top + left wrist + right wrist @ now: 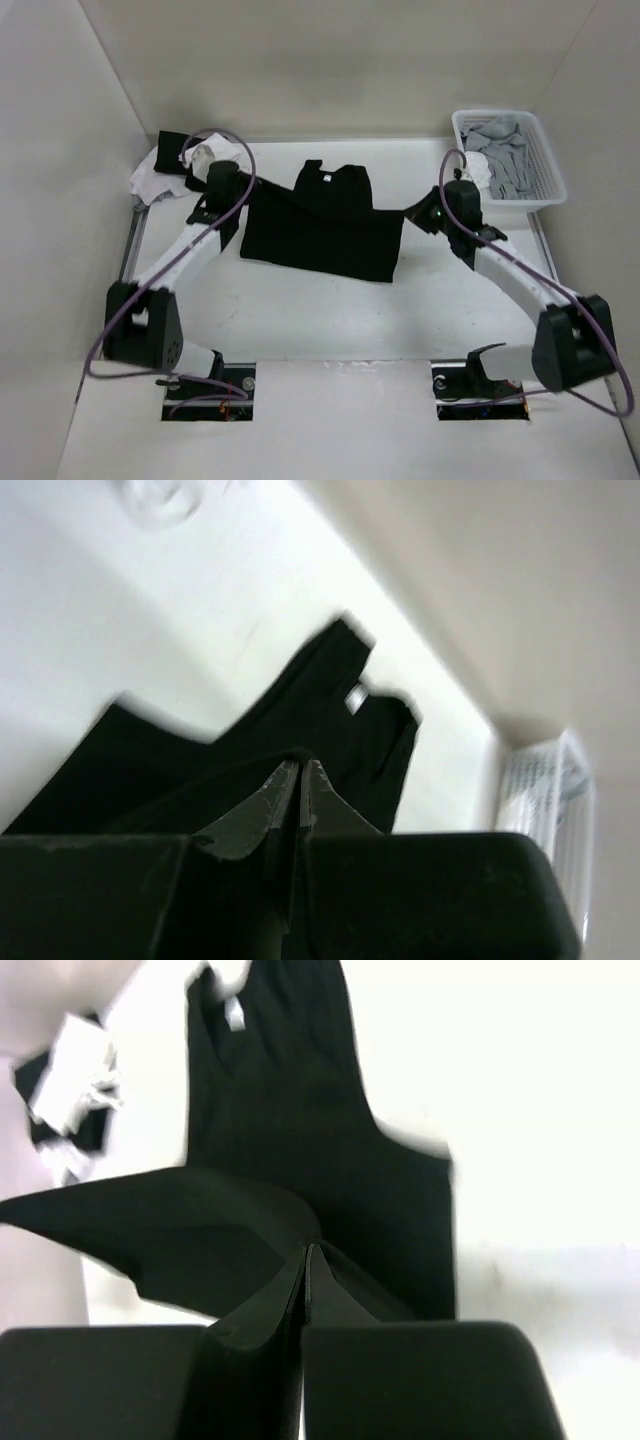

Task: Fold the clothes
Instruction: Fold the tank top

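Note:
The clothes (325, 225), one plain black garment, lie across the middle of the table with their two side corners raised off it. The tabs and a small white label point toward the back wall. My left gripper (237, 195) is shut on the left corner. In the left wrist view its tips (300, 765) pinch a fold of the black fabric (330, 710). My right gripper (420, 213) is shut on the right corner. Its tips (310, 1248) meet on a raised ridge of the cloth (290, 1130) in the right wrist view.
A white basket (545, 160) with grey and white garments stands at the back right, also seen blurred as the basket (545, 780) from the left wrist. A heap of black and white cloths (170, 165) lies at the back left. White walls enclose the table.

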You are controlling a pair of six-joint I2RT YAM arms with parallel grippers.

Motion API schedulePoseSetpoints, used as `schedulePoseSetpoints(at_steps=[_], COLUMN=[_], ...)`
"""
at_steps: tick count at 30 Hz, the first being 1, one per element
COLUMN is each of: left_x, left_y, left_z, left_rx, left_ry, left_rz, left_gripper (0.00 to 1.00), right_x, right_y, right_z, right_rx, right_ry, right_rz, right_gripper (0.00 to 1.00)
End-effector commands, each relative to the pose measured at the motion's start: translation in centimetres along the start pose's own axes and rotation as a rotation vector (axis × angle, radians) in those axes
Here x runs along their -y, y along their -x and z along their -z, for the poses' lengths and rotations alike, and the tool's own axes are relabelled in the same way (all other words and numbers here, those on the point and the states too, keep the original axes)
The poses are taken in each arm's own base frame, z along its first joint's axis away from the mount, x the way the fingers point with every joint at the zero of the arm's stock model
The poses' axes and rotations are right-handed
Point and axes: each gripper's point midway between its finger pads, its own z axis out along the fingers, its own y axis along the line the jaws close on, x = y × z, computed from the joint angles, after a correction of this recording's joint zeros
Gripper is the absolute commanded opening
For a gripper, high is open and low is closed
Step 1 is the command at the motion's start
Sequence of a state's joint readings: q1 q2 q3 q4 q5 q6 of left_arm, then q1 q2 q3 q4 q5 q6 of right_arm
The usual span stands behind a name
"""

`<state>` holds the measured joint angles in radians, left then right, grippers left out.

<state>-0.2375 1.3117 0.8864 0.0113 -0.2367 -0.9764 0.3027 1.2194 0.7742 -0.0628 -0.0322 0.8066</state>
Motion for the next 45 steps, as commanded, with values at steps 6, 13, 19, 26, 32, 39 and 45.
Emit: schedulePoseSetpoints(at_steps=[6, 13, 19, 26, 32, 39, 45], left_x=[7.0, 7.6, 9.8, 4.2, -6.0, -11.7, -12.2], left_y=[7.0, 6.2, 7.1, 1.1, -5.0, -6.9, -6.7], left_z=[-13.1, -20.5, -17.8, -8.0, -4.6, -4.9, -6.7], left_rx=[0.191, 0.177, 0.186, 0.114, -0.014, -0.101, -0.103], left_ry=[-0.117, -0.139, -0.249, -0.207, -0.02, 0.073, 0.033], left_rz=[0.064, 0.063, -0.009, -0.067, -0.016, 0.04, 0.154], left_gripper=[0.01, 0.1, 0.36, 0.36, 0.35, 0.44, 0.45], right_x=[-4.1, -3.5, -3.7, -3.1, 0.0, 3.2, 5.2], right_y=[10.9, 14.8, 15.6, 7.9, -0.6, -4.0, -5.9], right_z=[-10.5, -18.6, -17.4, -10.5, -7.0, -4.6, -5.3], right_rx=[0.097, 0.111, 0.173, 0.13, 0.025, 0.0, -0.038], right_ry=[0.139, 0.134, 0.109, 0.082, 0.058, 0.025, -0.011], right_rz=[-0.01, -0.061, -0.066, 0.033, 0.043, 0.037, 0.0], right_gripper=[0.0, 0.04, 0.46, 0.29, 0.04, 0.39, 0.49])
